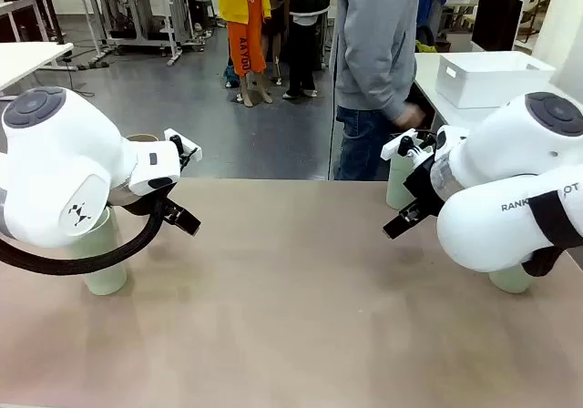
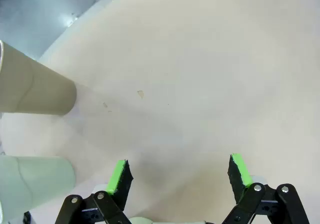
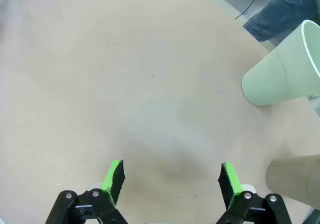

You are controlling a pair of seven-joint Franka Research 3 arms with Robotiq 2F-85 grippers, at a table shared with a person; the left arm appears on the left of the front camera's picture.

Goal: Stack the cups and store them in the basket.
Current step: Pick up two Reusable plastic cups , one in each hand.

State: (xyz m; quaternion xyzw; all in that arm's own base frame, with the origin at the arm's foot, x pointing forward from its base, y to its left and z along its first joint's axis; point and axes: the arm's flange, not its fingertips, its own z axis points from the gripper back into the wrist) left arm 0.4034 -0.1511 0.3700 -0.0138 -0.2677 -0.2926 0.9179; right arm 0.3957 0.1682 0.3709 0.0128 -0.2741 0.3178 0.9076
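Cups (image 1: pixel 107 279) on the table (image 1: pixel 291 326) are judged light, stiff and slick, best pinched across the rim wall. Left fingers (image 2: pixel 119 176) and right fingers (image 3: pixel 114 176) are spread, empty.

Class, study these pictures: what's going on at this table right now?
Nothing is gripped yet. The left claw and right claw hang open over bare tabletop. A tan cup and a mint cup stand unstacked beside the left claw. The white basket sits on a side table, and a person stands at the far edge.
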